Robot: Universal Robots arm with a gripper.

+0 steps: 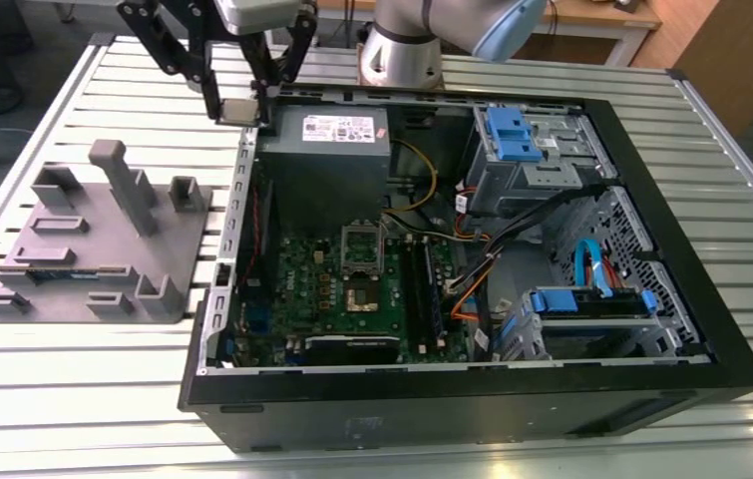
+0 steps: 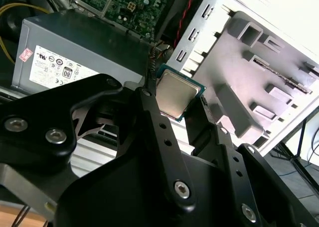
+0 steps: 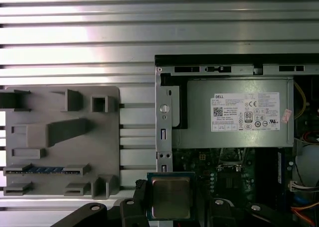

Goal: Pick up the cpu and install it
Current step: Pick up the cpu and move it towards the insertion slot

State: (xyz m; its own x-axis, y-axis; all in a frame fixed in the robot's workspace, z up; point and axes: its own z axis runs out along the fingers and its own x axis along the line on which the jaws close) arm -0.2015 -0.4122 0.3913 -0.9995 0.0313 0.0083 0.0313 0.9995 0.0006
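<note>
Pincer: the pincer (image 1: 237,102) hangs above the table (image 1: 70,399), its black fingers (image 2: 152,115) drawn in narrowly on two opposite edges of the cpu.
Cpu: the cpu (image 2: 175,91) is held off every surface, silvery top towards both wrist cameras. It sits over the side wall of the open computer case (image 1: 483,394), just beside the power supply (image 1: 332,130).
Hidden: the chip's underside is unseen. Where the fingers meet its rim lies in shadow in both wrist views. In the first wrist view the picture's border cuts off one edge of the chip among the pincer's links.
Hard to make out: in the exterior view the chip is a small pale square partly covered by the fingers, and the arm (image 1: 410,45) is cut off above.
Edges: a strip of slatted table separates the grey fixture (image 1: 84,249) from the case wall. The fixture's posts stand upright.
Room inside the case: the motherboard (image 1: 336,319) lies flat with the silver socket frame (image 1: 360,264) near its middle. Orange and black cables (image 1: 470,289) run just to the exterior view's right of it.
First wrist view: looks straight down on a memory stick (image 3: 42,170) lying in a fixture slot.
Second wrist view: slanted, showing the chip's thin rim.
Exterior view: takes in the blue drive brackets (image 1: 510,135) on the case's far side.
</note>
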